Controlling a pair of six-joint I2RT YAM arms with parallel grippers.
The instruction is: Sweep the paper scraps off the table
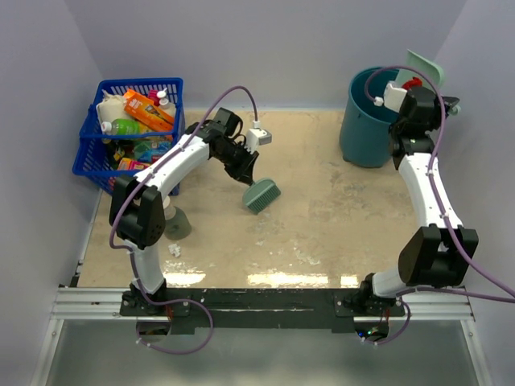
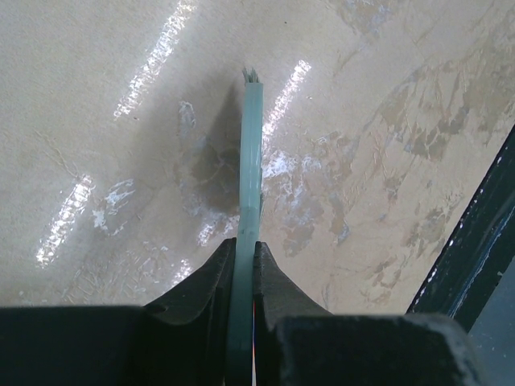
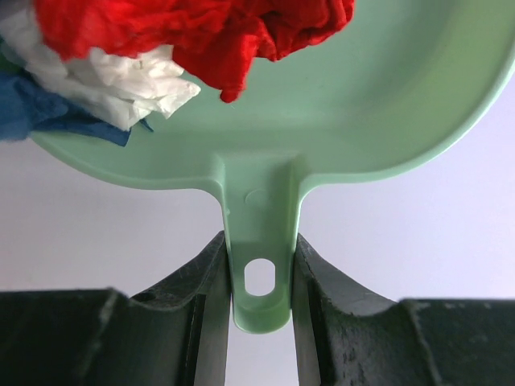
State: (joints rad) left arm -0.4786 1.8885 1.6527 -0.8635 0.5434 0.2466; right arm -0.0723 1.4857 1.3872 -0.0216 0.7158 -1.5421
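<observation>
My left gripper [image 1: 246, 177] is shut on the handle of a teal hand brush [image 1: 262, 195], whose bristle head hangs just over the table [image 1: 322, 217] near its middle. In the left wrist view the brush [image 2: 251, 153] shows edge-on between the jaws of the left gripper [image 2: 244, 248]. My right gripper [image 3: 259, 241] is shut on the handle of a pale green dustpan [image 3: 370, 104], held up over a teal bucket [image 1: 366, 129]. Red, white and blue paper scraps [image 3: 137, 76] lie in the pan. One small white scrap [image 1: 174, 250] lies on the table at the front left.
A blue basket [image 1: 96, 153] full of bottles and packets stands at the back left. A grey-green dome-shaped object [image 1: 178, 224] sits beside the left arm. The black rail [image 1: 257, 299] runs along the table's front edge.
</observation>
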